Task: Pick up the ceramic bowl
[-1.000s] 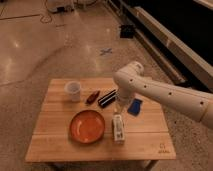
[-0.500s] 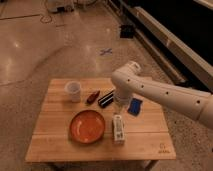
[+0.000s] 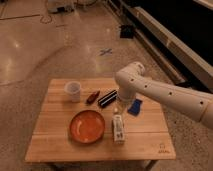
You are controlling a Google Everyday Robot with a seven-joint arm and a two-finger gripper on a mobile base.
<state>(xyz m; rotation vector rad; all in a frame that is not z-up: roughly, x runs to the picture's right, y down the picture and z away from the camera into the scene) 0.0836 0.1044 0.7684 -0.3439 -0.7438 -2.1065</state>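
The tool hangs downward from the white robot arm over the right-middle of the light wooden table. Whether it is open or closed cannot be told, and nothing shows in its grasp. Just in front of it lies a small white carton, with a flat blue packet beside it on the right. A black oblong bar and a small dark-red object lie to the left. The wide, shallow orange-red ceramic bowl sits on the table, left of the tool and nearer the front edge, just beside the carton and untouched. A round white cup stands at the back left.

This looks like the moment before the approach step. The next move likely calls for opening the tool wider, shifting left and forward over the bowl's rim, then descending to straddle it, clear of the carton.
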